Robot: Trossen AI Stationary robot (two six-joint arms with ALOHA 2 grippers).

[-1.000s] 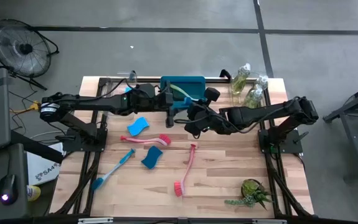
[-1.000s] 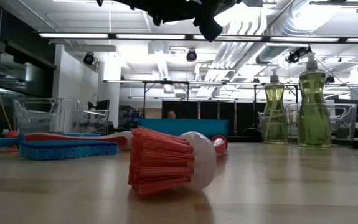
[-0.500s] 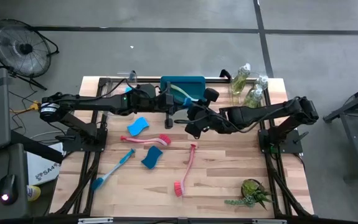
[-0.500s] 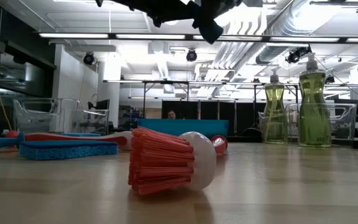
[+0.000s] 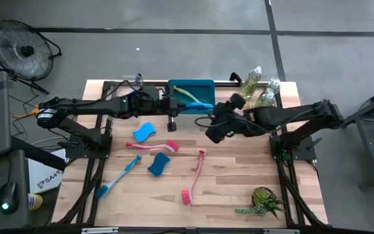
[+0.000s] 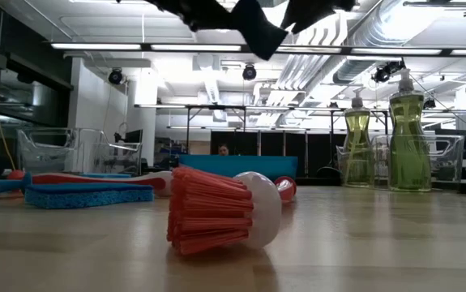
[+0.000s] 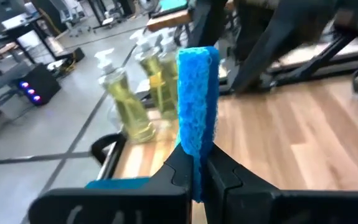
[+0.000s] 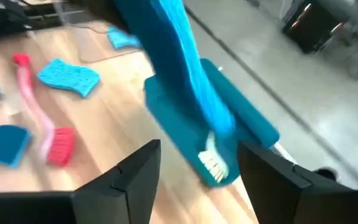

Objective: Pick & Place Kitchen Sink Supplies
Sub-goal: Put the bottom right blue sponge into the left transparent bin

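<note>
Sponge in play: a blue sponge (image 7: 197, 106) stands upright, clamped in the left end effector (image 7: 197, 177), up by the tray's near edge.
Green brush (image 8: 191, 74): lying across the blue tray (image 5: 190, 88) at the counter's far side.
Right end effector (image 8: 197, 168): fingers parted, empty, just right of the tray.
Still on the counter (image 5: 232, 175): two sponges (image 5: 144, 132), pink-red brushes (image 5: 193, 175), a blue brush (image 5: 118, 177).
Bottles (image 5: 259, 88): far right corner.
</note>
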